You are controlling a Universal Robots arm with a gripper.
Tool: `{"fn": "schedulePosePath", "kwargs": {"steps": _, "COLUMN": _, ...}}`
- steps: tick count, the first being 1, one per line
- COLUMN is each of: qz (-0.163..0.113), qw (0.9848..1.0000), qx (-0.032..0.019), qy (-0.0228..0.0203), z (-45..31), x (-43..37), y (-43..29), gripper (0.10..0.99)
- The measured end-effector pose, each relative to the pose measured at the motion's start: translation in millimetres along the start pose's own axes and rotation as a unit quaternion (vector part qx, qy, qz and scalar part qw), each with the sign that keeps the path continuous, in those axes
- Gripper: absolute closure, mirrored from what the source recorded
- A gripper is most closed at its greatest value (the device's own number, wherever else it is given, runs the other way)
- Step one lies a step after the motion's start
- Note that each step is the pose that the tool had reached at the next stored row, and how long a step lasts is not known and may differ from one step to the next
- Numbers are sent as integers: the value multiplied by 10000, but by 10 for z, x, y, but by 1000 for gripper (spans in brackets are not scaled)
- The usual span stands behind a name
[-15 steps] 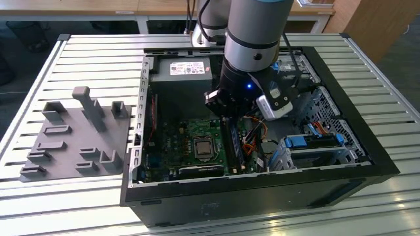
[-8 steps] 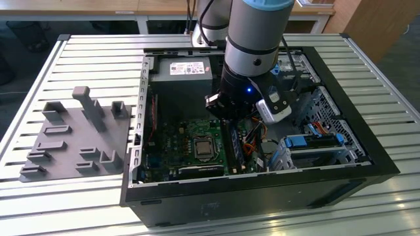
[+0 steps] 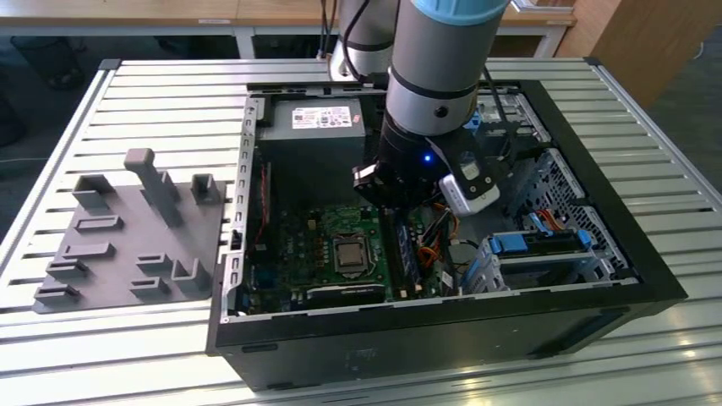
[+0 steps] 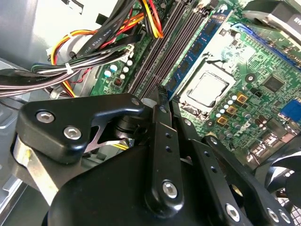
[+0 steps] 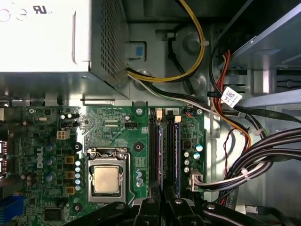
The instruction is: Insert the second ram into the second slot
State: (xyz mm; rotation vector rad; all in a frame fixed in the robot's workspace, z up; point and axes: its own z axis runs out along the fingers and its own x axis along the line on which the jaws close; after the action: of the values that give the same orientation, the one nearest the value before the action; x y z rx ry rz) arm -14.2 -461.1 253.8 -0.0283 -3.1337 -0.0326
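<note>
Seating step, I'd judge: the end effector [image 4: 164, 101], fingers drawn narrow, sits at one end of the second ram [image 4: 190, 63], which stands in a slot beside the processor socket [image 4: 207, 89], right of centre. Finishing calls for a straight, even press.

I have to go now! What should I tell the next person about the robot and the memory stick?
Gripper: low over the memory slots inside the open computer case.
Second ram: a dark-blue stick stands in the slots beside the processor socket; unclear whether it is this one.
Done: the arm is at the slots.
Left: full seating in the second slot is not shown.
</note>
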Motion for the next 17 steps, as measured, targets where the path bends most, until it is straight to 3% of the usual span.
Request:
{"fn": "schedulePosePath", "kwargs": {"steps": 7, "qz": 34, "qw": 10000, "qx": 2, "qy": 0, "z": 114, "x": -1, "y": -3, "gripper": 945}}
{"fn": "schedulePosePath", "kwargs": {"steps": 17, "qz": 35, "qw": 10000, "qx": 2, "qy": 2, "z": 159, "x": 22, "y": -4, "gripper": 945}}
